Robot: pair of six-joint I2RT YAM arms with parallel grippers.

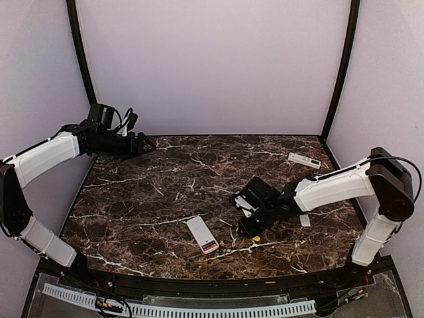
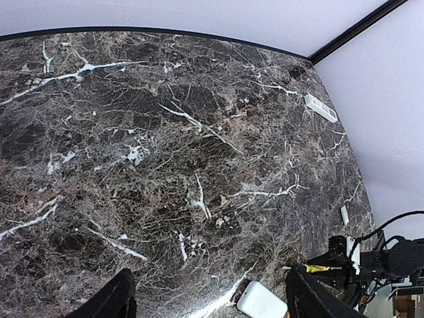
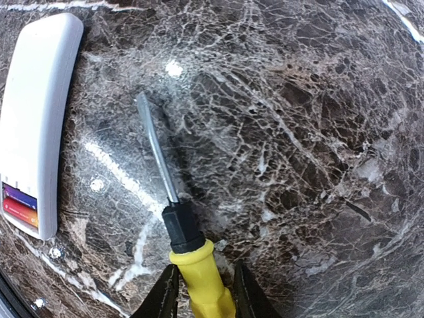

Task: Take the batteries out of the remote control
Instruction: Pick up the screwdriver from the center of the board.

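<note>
Robotics lab test cell

Two white-and-black jointed robot arms, the left arm and the right arm, are bolted at the near edge of a dark brown marble-patterned table. Plain pale lilac wall panels on black frame posts box it in, and a white slotted cable duct runs along the front.
</note>
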